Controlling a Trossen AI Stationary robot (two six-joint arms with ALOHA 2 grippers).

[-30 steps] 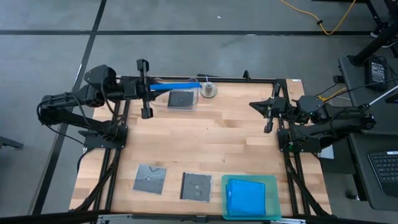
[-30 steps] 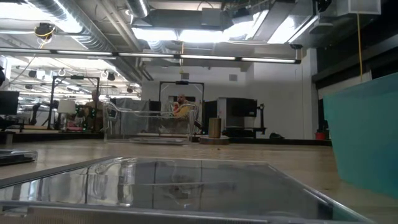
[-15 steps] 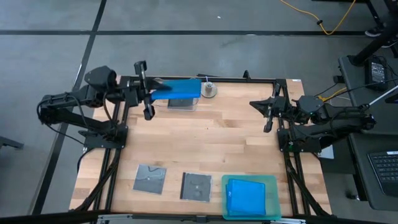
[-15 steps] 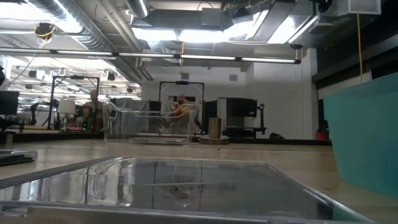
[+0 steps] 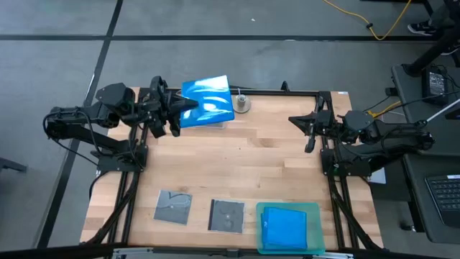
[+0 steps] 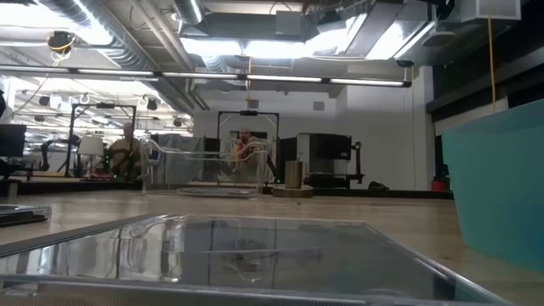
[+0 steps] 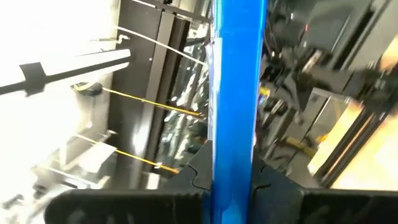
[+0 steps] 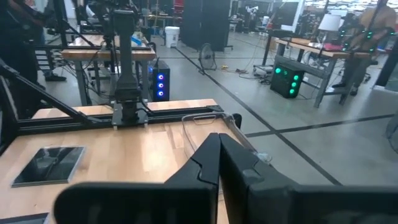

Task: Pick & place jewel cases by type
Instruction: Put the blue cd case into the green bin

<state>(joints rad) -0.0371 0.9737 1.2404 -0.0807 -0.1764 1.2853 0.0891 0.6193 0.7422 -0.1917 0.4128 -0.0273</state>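
High view: the left gripper (image 5: 175, 114), jaws clenched on a blue jewel case (image 5: 207, 102), has lifted it out of the clear tub (image 5: 215, 121) at the desk's (image 5: 244, 165) far edge, ready for sorting; the right gripper (image 5: 305, 126) waits clenched near the right edge.

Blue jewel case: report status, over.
Left gripper shut on blue jewel case, lifted above clear tub at the table's far edge. Right gripper shut, empty, waiting at right side. Two grey cases near front edge; nothing blocking.
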